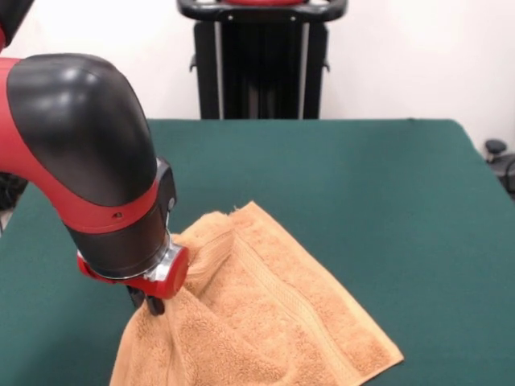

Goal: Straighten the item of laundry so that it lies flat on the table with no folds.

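Observation:
The orange-tan towel [273,314] lies on the green table [362,185] at the near centre-left, and its lower edge runs out of the picture. A woven stripe band [283,291] runs diagonally across it. My gripper [153,306] hangs below the big red and black arm at the left. It is shut on the towel's left part, which is gathered into a bunch with folds running up to the grip. The right part of the towel lies flat, with a corner pointing to the near right. No tag shows.
The robot's black pedestal [261,60] stands at the table's far side. The arm's bulky elbow [80,153] covers the left of the table. A dark object [497,153] sits beyond the table's right edge.

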Available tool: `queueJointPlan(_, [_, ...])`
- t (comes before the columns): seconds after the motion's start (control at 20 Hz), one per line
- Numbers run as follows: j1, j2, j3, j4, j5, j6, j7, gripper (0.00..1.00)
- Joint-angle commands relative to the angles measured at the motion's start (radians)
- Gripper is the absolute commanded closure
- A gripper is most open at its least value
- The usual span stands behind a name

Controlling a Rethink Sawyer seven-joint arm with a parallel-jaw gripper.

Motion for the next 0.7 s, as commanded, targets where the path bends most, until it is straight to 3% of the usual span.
queueJointPlan(0.05, [0.052,0.017,0.086,-0.051,-0.011,0.216,-0.317,1.00])
queueJointPlan(0.7, [0.072,0.069,0.127,-0.266,-0.044,0.452,-0.375,1.00])
